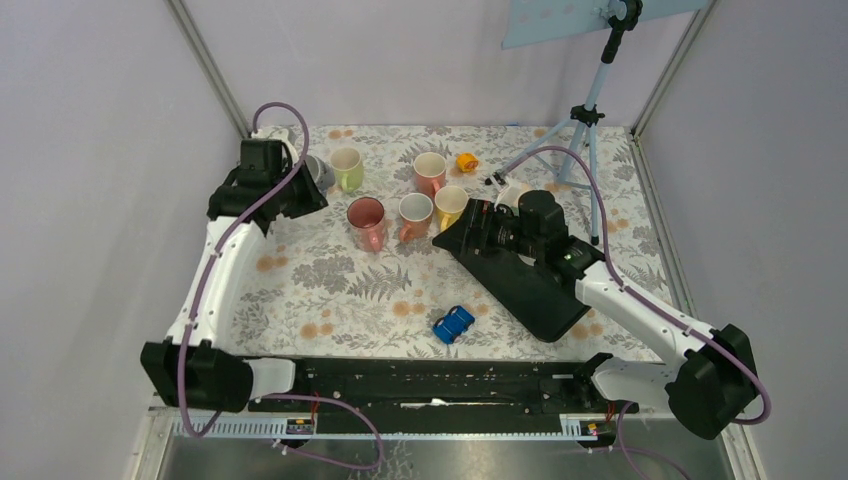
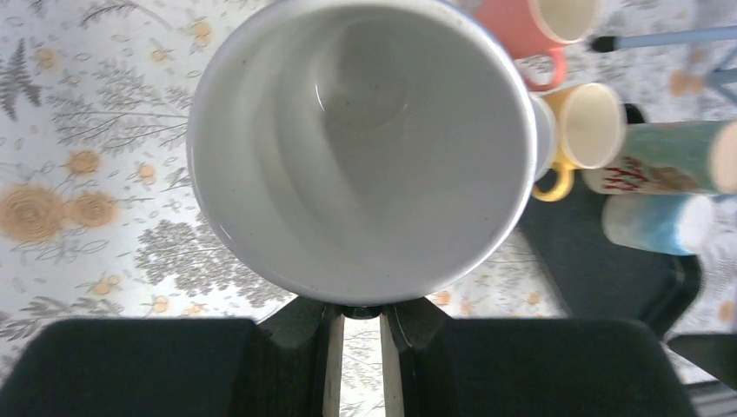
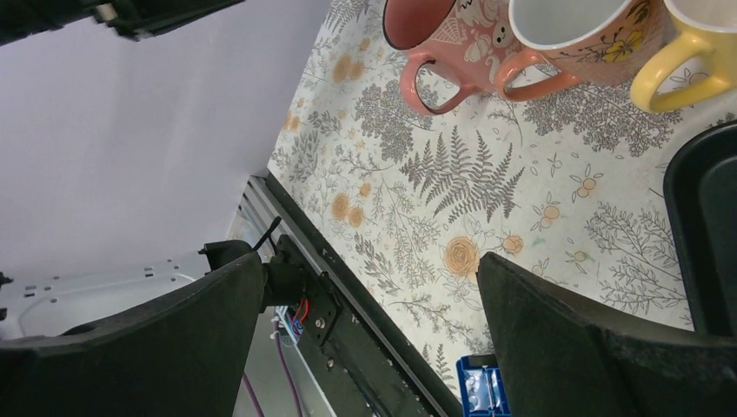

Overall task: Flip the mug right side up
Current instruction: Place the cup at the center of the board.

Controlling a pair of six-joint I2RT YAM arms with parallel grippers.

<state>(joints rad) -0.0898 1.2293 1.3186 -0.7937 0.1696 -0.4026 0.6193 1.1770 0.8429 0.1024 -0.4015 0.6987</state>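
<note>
One mug [image 2: 365, 148] to turn: where is it? – DESK
Nearer, the right end effector [image 3: 369, 265] hangs spread and empty by the black tray [image 1: 530, 290]. Far left, the left end effector [image 2: 361, 313] pinches the mug beside a green mug [image 1: 347, 168]; only its wrist camera shows the white inside. – PHOTOGRAPHER

mug [image 2: 361, 148]: white inside | tablecloth [image 1: 330, 280]: floral, orange-grey | tray [image 1: 540, 295]: black | toy car [image 1: 453, 324]: blue
</note>
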